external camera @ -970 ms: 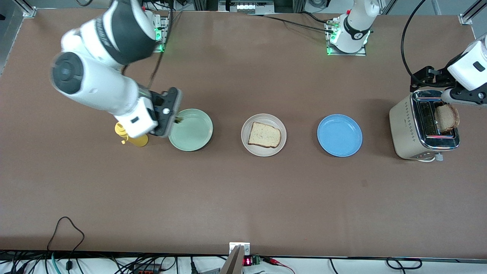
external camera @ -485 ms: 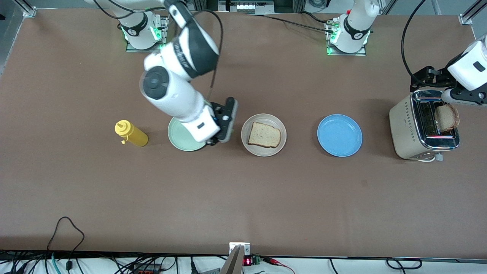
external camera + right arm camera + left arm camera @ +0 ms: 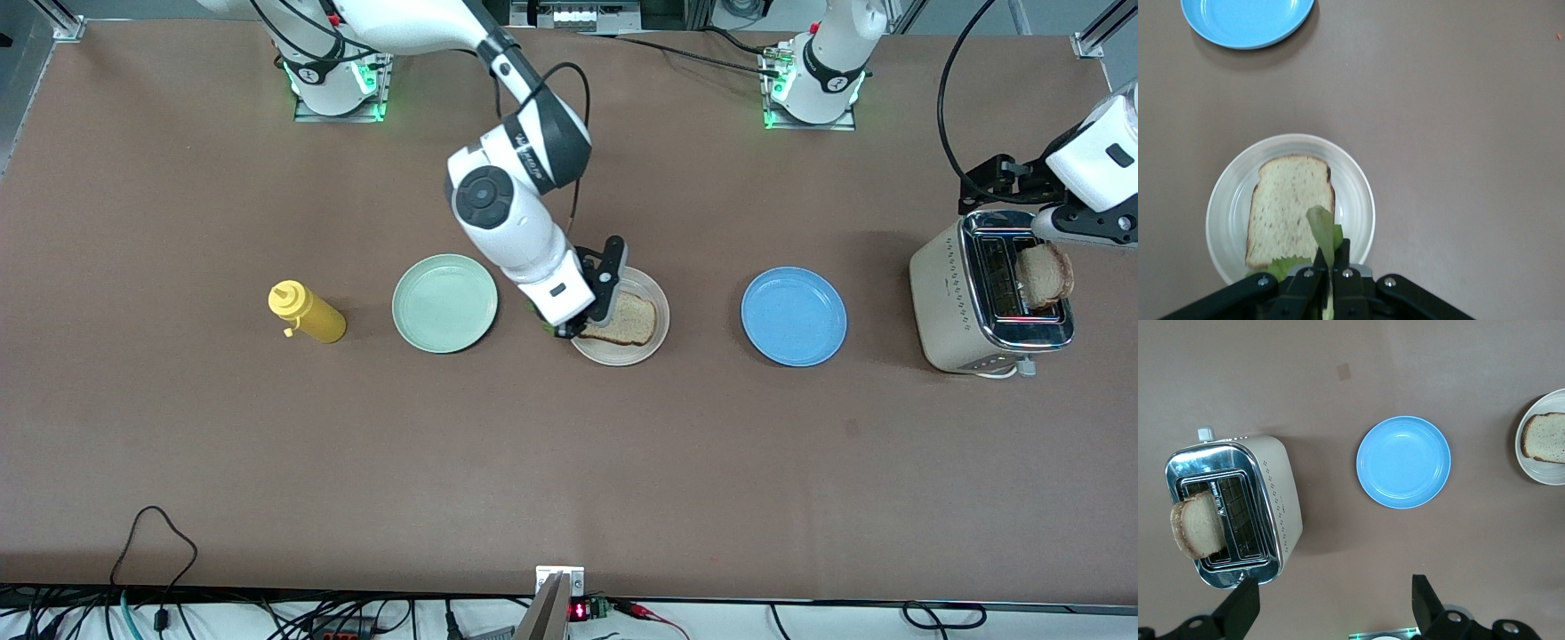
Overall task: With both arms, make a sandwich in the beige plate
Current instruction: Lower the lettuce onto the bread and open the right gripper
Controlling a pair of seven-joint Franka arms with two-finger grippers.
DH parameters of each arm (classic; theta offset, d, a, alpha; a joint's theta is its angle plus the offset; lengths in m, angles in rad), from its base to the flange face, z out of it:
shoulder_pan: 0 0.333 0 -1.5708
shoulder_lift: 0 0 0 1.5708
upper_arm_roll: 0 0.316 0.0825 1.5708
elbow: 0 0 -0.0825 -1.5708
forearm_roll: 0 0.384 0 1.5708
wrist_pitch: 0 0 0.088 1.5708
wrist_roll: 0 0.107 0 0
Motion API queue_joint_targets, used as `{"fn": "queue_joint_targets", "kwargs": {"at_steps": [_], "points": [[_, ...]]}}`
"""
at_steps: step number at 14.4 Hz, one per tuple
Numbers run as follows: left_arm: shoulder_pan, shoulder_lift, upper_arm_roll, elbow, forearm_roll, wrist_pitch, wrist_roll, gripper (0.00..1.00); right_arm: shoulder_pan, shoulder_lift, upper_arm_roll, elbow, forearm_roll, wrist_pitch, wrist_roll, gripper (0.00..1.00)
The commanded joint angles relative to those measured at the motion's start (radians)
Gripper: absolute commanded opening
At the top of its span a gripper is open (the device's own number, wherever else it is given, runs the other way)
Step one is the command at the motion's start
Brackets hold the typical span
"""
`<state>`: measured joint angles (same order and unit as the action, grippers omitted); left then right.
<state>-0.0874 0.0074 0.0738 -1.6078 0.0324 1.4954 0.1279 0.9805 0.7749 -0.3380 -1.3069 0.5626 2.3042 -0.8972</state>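
Three round plates sit in a row on the brown worktop (image 3: 569, 462): mint-green (image 3: 444, 303), matte beige (image 3: 642, 351) and blue (image 3: 793, 316). The beige plate holds one pale, brown-crusted toast slice (image 3: 629, 318); a second slice (image 3: 1045, 275) stands in the cream toaster (image 3: 965, 298). A yellow squeeze bottle (image 3: 306, 312) lies beside the mint-green plate. The right pincer (image 3: 1328, 267) — pressed together on a crinkled green lettuce leaf (image 3: 1322, 235) — hangs over the beige plate. The left pincer (image 3: 1331, 603) — spread wide, holding nothing — waits above the toaster.

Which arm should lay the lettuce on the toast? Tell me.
Right: the right gripper, shut on the lettuce leaf, is over the toast slice in the beige plate. The left gripper waits open near the toaster.
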Motion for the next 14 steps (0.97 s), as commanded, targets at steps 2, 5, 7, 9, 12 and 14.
{"fn": "queue_joint_targets", "kwargs": {"at_steps": [2,5,7,9,12,14], "points": [[0.0,0.009,0.001,0.025,-0.006,-0.018,-0.002,1.0,0.038,0.076,0.008,0.038,0.008,0.089,0.012,0.0],[0.002,0.009,0.001,0.025,-0.006,-0.018,-0.002,1.0,0.056,0.112,0.011,0.038,0.014,0.158,0.027,0.0],[0.002,0.009,0.001,0.025,-0.006,-0.018,-0.002,1.0,0.07,0.13,0.011,0.038,0.017,0.164,0.055,0.0],[0.002,0.009,0.001,0.025,-0.006,-0.018,-0.002,1.0,0.081,0.141,0.011,0.038,0.017,0.185,0.072,0.0],[0.002,0.009,0.001,0.025,-0.008,-0.018,-0.004,1.0,0.093,0.161,0.014,0.038,0.019,0.251,0.122,0.0],[0.002,0.009,0.001,0.023,-0.008,-0.018,-0.004,1.0,0.101,0.167,0.017,0.038,0.017,0.287,0.167,0.17]]}}
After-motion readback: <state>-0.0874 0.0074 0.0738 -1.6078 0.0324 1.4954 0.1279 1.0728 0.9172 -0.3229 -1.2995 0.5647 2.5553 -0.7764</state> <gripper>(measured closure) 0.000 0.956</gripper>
